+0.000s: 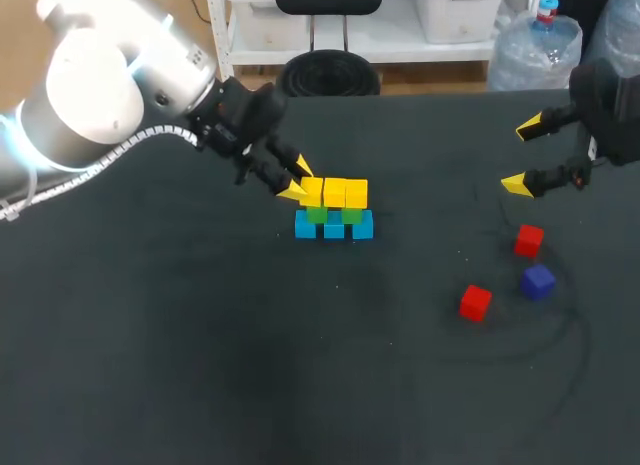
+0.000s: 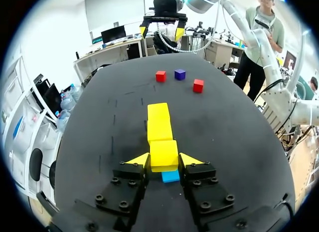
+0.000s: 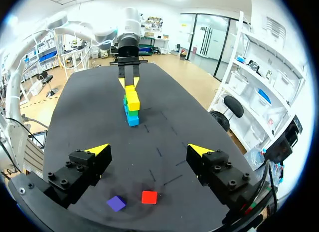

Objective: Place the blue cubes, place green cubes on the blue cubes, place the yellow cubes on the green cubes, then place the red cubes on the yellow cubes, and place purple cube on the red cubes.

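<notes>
- My left claw (image 2: 164,158) holds the nearest yellow cube (image 2: 163,154) from both sides.
- My right claw (image 3: 149,150) stands wide apart over the table (image 3: 75,107), gripping nothing.

Dark black-covered table (image 1: 200,365), its cloth faintly scuffed with pale curved marks

light: bright, even, overhead | shadows: soft, faint on table (image 1: 200,365) | glare: white left arm (image 1: 90,85) shell
</notes>
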Motion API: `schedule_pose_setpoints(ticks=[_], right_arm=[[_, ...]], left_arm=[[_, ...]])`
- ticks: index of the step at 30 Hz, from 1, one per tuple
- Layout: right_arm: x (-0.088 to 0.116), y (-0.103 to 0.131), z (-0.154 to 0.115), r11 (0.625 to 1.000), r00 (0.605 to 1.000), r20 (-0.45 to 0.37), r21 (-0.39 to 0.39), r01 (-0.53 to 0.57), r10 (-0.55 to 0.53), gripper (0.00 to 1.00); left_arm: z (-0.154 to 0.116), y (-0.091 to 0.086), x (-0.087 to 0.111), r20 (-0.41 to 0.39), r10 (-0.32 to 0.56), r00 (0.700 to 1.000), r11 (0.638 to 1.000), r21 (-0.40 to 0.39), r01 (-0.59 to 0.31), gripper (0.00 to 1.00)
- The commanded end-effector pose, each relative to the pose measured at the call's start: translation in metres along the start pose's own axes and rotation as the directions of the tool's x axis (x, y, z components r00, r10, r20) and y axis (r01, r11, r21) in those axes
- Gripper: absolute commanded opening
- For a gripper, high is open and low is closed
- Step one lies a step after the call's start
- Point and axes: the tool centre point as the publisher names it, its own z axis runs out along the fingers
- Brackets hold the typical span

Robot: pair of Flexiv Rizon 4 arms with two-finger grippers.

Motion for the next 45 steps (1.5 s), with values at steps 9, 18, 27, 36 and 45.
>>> schedule_pose_setpoints(ticks=[9,18,27,36,45], right_arm=[[0.001,-0.001,0.001,1.000,1.000,0.005,-0.002,0.001,-0.001,1.00],[0.001,-0.001,0.001,1.000,1.000,0.005,-0.002,0.001,-0.001,1.00],[0.001,-0.001,0.001,1.000,1.000,0.005,-0.002,0.001,-0.001,1.00],[0.001,-0.001,0.001,1.000,1.000,0.005,-0.002,0.001,-0.001,1.00],[0.001,-0.001,0.001,1.000,1.000,0.005,-0.002,0.001,-0.001,1.00]], left_arm=[[-0.001,0.002,-0.001,-0.005,-0.007,1.000,1.000,0.010,0.007,0.92],[-0.010,-0.001,-0.007,-0.024,0.001,1.000,1.000,-0.001,-0.001,1.00],[-0.028,-0.013,-0.018,-0.062,0.039,0.997,0.999,-0.001,-0.039,1.00],[-0.054,-0.049,-0.015,-0.092,0.029,0.995,0.999,-0.041,-0.033,1.00],[-0.068,-0.092,0.009,-0.115,-0.085,0.990,0.992,-0.098,0.074,1.00]])
